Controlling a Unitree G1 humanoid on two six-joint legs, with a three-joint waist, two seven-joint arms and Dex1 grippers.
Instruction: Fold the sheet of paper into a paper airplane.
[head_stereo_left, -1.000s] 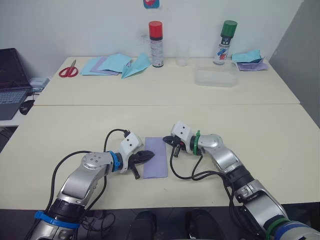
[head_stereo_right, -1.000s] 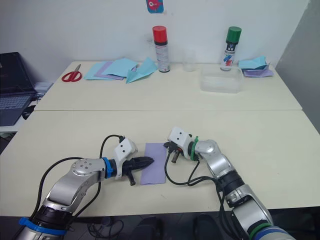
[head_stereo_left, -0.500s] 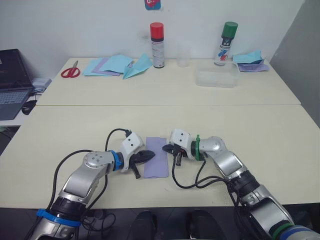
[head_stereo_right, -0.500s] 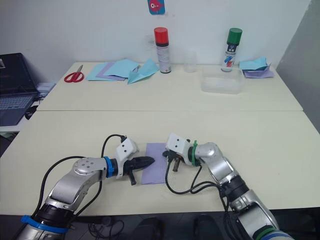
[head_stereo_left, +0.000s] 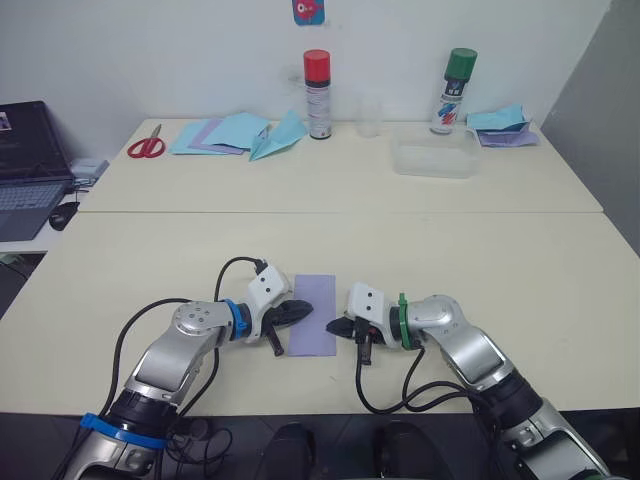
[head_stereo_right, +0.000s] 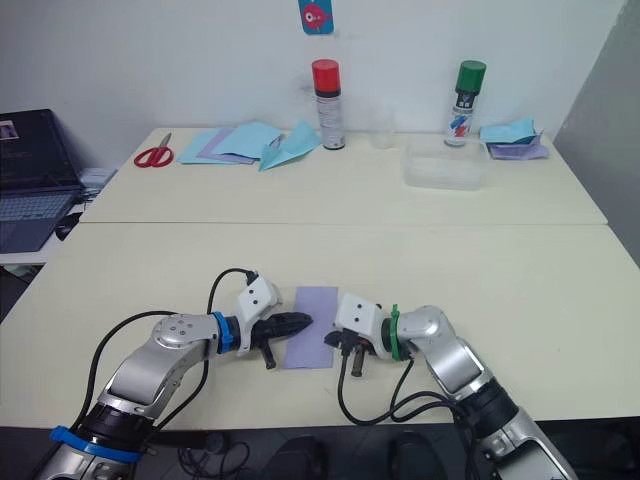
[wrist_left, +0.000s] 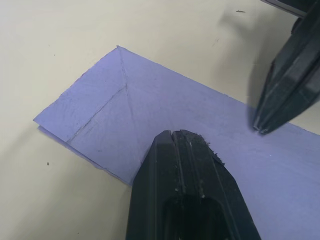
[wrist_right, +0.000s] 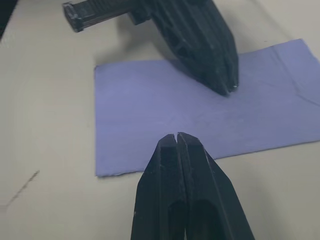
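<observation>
The thin lavender sheet of paper (head_stereo_left: 314, 315), folded into a long narrow strip with diagonal creases at one end, is laid flat on the near cream table (head_stereo_left: 120, 270), between the two arms. The left gripper (head_stereo_left: 303, 309) reaches over the strip's left long edge to about the middle of the strip's width, its two black fingers (wrist_left: 182, 150) brought fully together with nothing pinched between them. The right gripper (head_stereo_left: 334, 326) is set at the opposite long edge, tip just over the paper's border, its fingers (wrist_right: 178, 145) likewise closed on nothing. The two tips are seen pointing at each other across the strip, near but apart.

On the far table, red-handled scissors (head_stereo_left: 146, 145), a pile of light-blue and lavender sheets (head_stereo_left: 222, 132) and a light-blue paper plane (head_stereo_left: 277, 135) are spotted, then a red-capped spray can (head_stereo_left: 317, 80), a green-capped spray can (head_stereo_left: 455, 78) and a clear plastic tray (head_stereo_left: 433, 157). A dark laptop (head_stereo_left: 28, 165) is seen off to the left.
</observation>
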